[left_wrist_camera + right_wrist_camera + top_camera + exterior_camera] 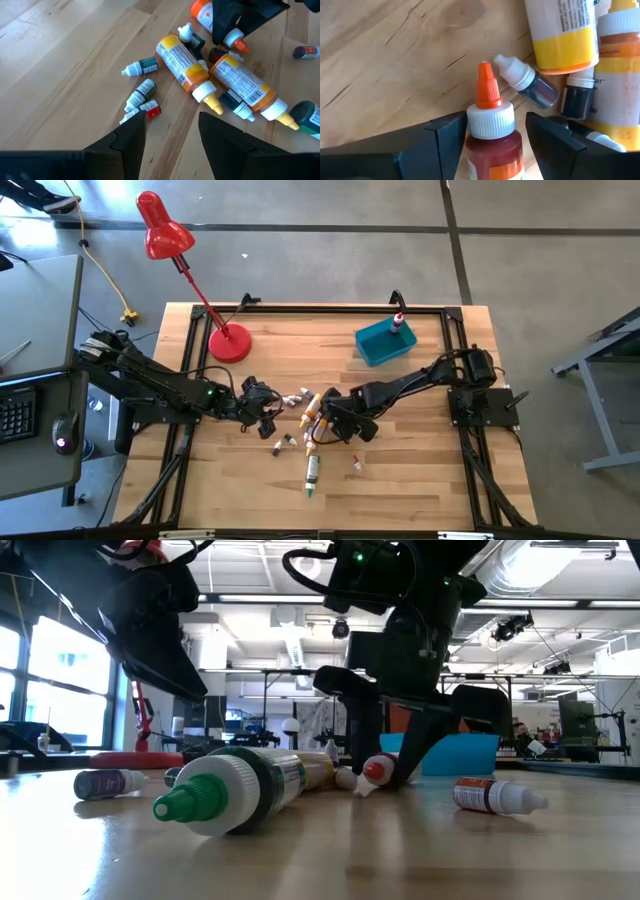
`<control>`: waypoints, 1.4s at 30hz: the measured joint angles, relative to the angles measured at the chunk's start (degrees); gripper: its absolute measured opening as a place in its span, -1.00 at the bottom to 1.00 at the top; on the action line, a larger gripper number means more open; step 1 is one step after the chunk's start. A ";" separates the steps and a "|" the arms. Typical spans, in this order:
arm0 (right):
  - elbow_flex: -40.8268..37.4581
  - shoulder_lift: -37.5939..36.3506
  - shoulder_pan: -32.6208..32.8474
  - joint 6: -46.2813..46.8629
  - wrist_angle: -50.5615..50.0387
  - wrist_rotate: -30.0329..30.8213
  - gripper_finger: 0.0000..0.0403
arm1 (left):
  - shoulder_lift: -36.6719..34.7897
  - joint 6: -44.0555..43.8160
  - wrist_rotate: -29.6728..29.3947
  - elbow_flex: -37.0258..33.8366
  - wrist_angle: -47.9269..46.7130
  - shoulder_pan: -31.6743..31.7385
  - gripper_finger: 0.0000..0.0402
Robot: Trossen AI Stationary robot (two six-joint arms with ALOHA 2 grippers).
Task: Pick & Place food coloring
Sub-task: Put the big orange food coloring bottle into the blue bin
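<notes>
Red bottle [492, 145] with an orange tip is sitting between my right gripper's [490, 137] spread fingers, mid-table among the other bottles [182, 62]. I'm hovering the left gripper [170, 132] open beside them.

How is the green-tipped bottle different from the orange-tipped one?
The green-tipped bottle lies by a yellow-tipped bottle on the table; the orange-tipped bottle sits between the right gripper's open fingers. One nozzle is green, the other orange. Both have white caps.

both end effectors, fingers apart — left [268, 420] higher, right [322, 432] low
</notes>
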 joint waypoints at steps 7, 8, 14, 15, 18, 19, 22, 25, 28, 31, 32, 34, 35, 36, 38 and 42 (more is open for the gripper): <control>0.00 0.00 0.02 -0.01 0.01 -0.07 0.00 | 0.00 0.00 0.02 0.00 0.00 0.02 -0.11; 0.00 0.00 0.07 0.00 0.01 -0.20 0.00 | 0.00 0.00 0.02 0.00 0.00 0.01 -0.11; 0.00 0.00 1.26 0.20 -0.03 0.08 -0.06 | 0.00 0.00 0.04 0.00 0.00 0.01 -0.11; 0.00 0.00 1.51 0.22 -0.03 0.16 -0.09 | 0.00 0.00 0.04 0.00 0.00 0.00 -0.11; 0.00 0.04 2.01 0.24 -0.04 -0.01 -0.20 | 0.00 0.00 0.04 0.00 -0.02 -0.01 -0.11; 0.00 0.04 2.12 0.30 -0.05 -0.06 -0.23 | 0.00 0.00 0.04 0.00 0.00 -0.01 -0.11; 0.00 0.07 2.18 0.37 -0.13 -0.17 -0.32 | 0.00 0.00 0.04 0.00 -0.01 -0.01 -0.11; 0.00 0.07 2.18 0.37 -0.21 -0.20 -0.36 | 0.00 0.00 0.04 0.00 -0.02 -0.01 -0.11; 0.00 0.07 2.12 0.37 -0.22 -0.18 -0.37 | 0.00 0.00 0.04 0.00 -0.01 0.01 -0.11; 0.00 0.07 2.09 0.61 -0.23 -0.15 -0.37 | 0.00 0.00 0.04 0.00 -0.02 0.02 -0.11; 0.00 0.07 2.09 1.23 -0.21 -0.13 -0.37 | 0.00 0.00 0.04 0.00 -0.02 0.00 -0.11; 0.00 0.07 2.09 3.47 -0.16 -0.01 -0.38 | 0.00 0.00 0.04 0.00 -0.02 0.01 -0.11; 0.00 0.07 2.09 4.92 -0.17 0.04 -0.38 | 0.00 0.00 0.04 0.00 -0.02 0.02 -0.11; 0.14 0.07 2.07 6.56 -0.28 0.48 -0.38 | 0.00 0.00 0.04 0.00 -0.02 0.00 -0.11; 0.77 0.09 2.07 9.84 -0.38 2.34 -0.38 | 0.00 0.00 0.04 0.00 -0.02 0.01 -0.11; 2.28 -1.04 2.22 11.76 0.00 7.22 -0.39 | 0.00 0.00 0.03 0.00 0.00 0.00 -0.11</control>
